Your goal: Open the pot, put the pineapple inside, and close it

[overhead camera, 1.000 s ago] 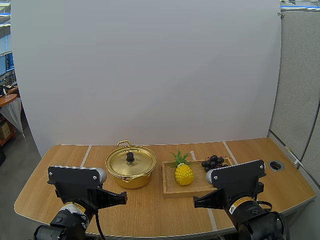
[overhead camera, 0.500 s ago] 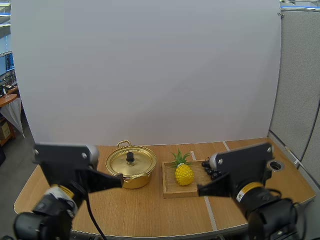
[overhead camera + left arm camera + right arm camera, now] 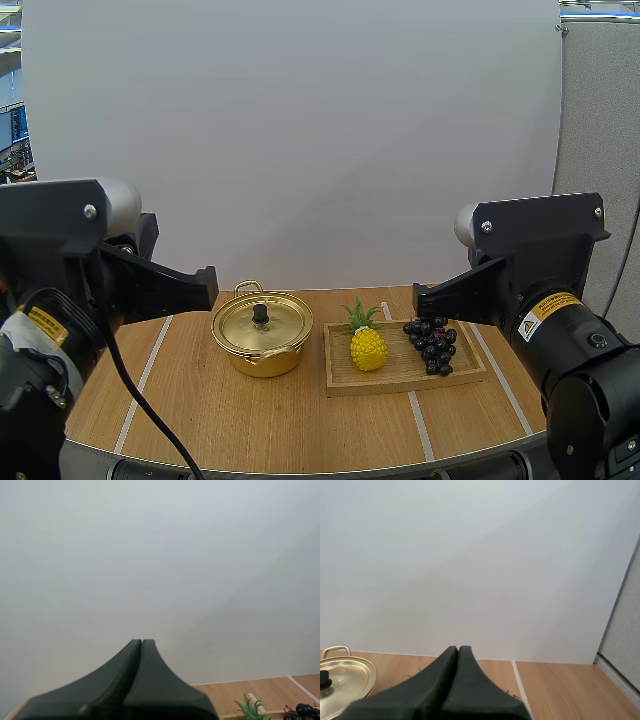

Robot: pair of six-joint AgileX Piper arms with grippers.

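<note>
Gold pot (image 3: 262, 350) sits on the tabletop (image 3: 260, 420), lid (image 3: 278, 326) on. Just right of it, a wooden tray (image 3: 400, 378) carries the yellow pineapple (image 3: 368, 346), lying on its side, and the grapes (image 3: 432, 342). Left hand (image 3: 141, 642) clenched, empty, high over the tabletop. Right hand (image 3: 458, 649) clenched, empty, above the grapes.

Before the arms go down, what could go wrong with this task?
1. The left gripper and right gripper are shut; unopened, either may only push the knob on the lid of the pot.
2. The pineapple lies on its side on the wooden tray with the grapes close beside it; a wide grasp might roll it or drag the grapes.
</note>
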